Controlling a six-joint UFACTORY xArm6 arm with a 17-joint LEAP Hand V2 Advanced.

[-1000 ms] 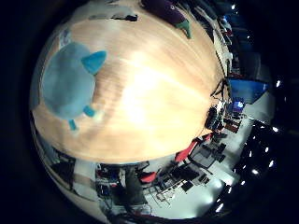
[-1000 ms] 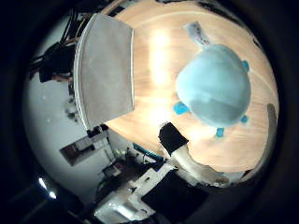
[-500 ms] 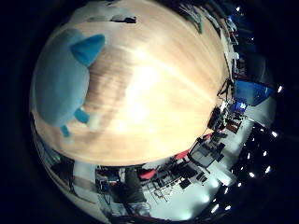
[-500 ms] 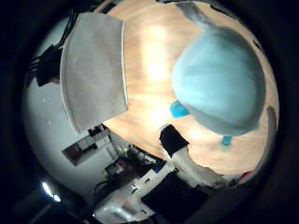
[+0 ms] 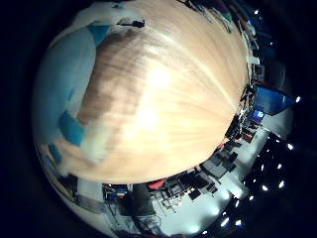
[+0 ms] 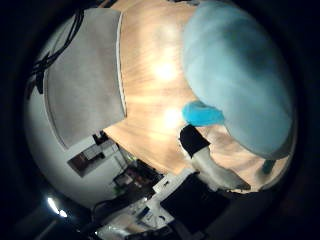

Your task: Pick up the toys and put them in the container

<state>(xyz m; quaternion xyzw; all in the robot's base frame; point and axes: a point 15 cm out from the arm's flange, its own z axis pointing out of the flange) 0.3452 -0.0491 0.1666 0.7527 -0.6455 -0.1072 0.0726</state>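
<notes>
A light blue plush toy (image 6: 240, 85) with darker blue feet lies on the wooden table (image 5: 173, 109) and fills much of the thumb side view, so it is close under my palm. The same toy (image 5: 59, 94) shows beside the table's edge in the little finger side view. One white and black finger of my hand (image 6: 207, 160) reaches along the table next to a dark blue foot of the toy, fairly straight and not curled round it. A grey fabric container (image 6: 82, 85) lies on the table beside the toy.
Past the table's far edge stand chairs with red seats, desks and a blue screen (image 5: 270, 101). Dark equipment and the arm's base sit beyond the table's near edge (image 6: 150, 195).
The blue toy has grown much larger in both views over the second: the hand has come down closer to it. The container has slid toward the picture's edge.
</notes>
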